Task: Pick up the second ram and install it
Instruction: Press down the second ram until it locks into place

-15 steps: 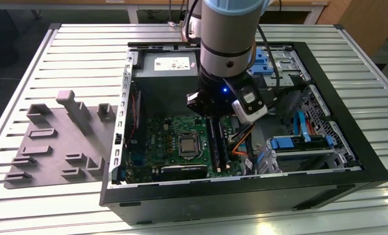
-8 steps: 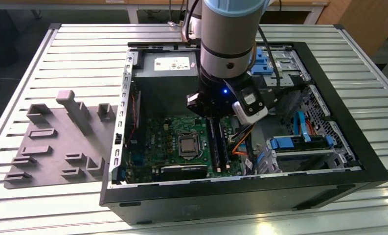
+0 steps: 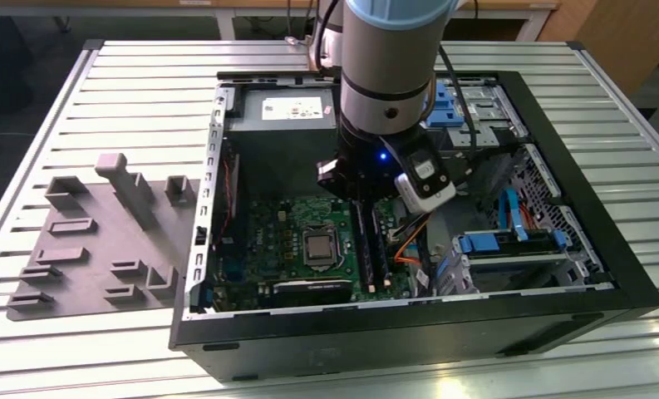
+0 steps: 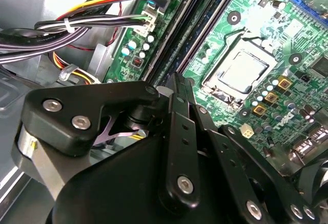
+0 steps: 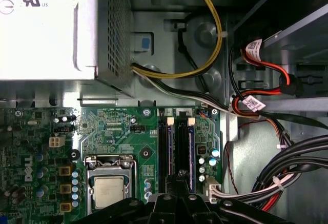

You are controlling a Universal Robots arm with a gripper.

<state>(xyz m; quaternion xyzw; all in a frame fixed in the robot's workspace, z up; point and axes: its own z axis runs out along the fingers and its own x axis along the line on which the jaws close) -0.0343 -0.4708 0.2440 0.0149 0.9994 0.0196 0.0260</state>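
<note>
Print stood on the power supply's white label (image 5: 31, 8), a logo on the motherboard (image 5: 28, 175), and barcoded cable tags (image 5: 253, 102).

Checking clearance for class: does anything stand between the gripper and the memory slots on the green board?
Nothing visible does. The gripper hangs right over the slots; the cables lie off to one side.

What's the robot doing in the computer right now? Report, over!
Gripper low over the motherboard, at the memory slots. Fingers pressed together on top of the second ram, in its slot. Cables beside, not blocking.
</note>
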